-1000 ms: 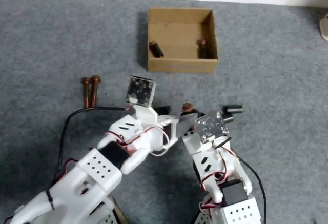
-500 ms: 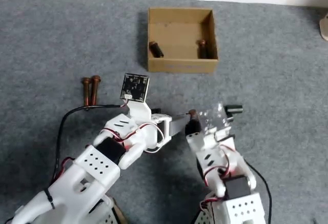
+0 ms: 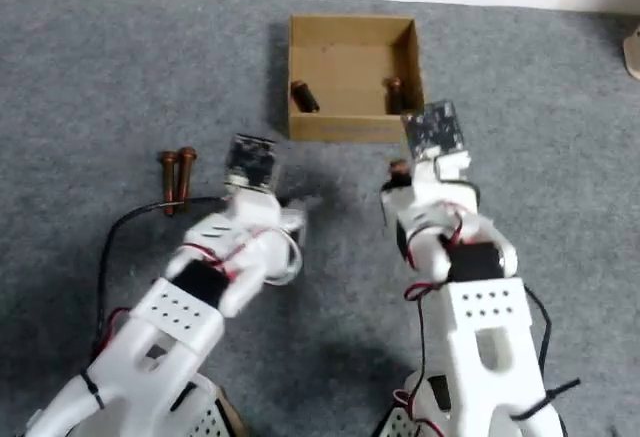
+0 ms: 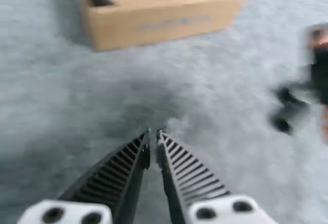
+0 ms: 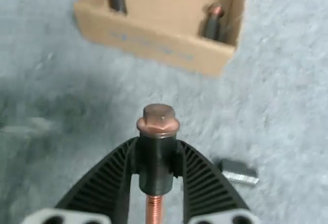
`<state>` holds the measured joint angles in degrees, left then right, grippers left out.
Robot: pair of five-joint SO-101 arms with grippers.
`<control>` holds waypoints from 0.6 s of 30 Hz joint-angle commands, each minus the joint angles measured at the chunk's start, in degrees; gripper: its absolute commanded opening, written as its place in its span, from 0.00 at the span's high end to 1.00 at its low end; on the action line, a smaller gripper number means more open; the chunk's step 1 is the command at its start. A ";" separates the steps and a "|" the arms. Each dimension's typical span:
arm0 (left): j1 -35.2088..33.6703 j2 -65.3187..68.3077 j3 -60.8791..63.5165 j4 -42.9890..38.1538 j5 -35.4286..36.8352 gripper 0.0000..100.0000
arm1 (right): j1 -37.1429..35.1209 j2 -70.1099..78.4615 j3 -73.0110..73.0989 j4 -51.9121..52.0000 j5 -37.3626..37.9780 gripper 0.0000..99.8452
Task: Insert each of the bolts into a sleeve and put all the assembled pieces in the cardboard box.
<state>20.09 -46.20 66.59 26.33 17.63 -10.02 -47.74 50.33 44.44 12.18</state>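
Note:
My right gripper [image 5: 156, 155] is shut on a black sleeve with a copper bolt [image 5: 158, 122] through it, head up. It hangs just short of the cardboard box's [image 3: 350, 129] front wall, where the bolt head [image 3: 398, 168] shows by the right gripper [image 3: 397, 181]. Two assembled pieces [image 3: 304, 95] [image 3: 396, 93] lie in the box [image 5: 154, 42]. Two loose bolts [image 3: 177, 177] lie side by side on the carpet at the left. My left gripper [image 4: 152, 136] is shut on nothing, low over the carpet [image 3: 298, 207] in front of the box [image 4: 159, 21].
A loose sleeve [image 5: 238, 171] lies on the grey carpet beside the right gripper. The right arm's gripper [image 4: 307, 85] shows as a blur in the left wrist view. Open carpet surrounds the box on all sides.
The left gripper drew back to the left, away from the assembled piece. The right arm swung forward toward the box with the bolt and sleeve in its gripper.

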 commanded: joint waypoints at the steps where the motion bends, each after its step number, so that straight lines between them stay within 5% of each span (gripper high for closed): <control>1: -8.92 -1.54 0.13 -1.14 -3.78 0.96 | 1.98 1.98 -8.66 0.22 -0.09 1.00; 18: -22.37 -1.10 7.87 -1.49 -9.58 0.99 | 3.03 39.43 -48.57 9.89 -0.44 1.00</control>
<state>-1.71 -46.37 73.63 26.07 8.48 -7.47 -13.01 14.29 52.70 12.18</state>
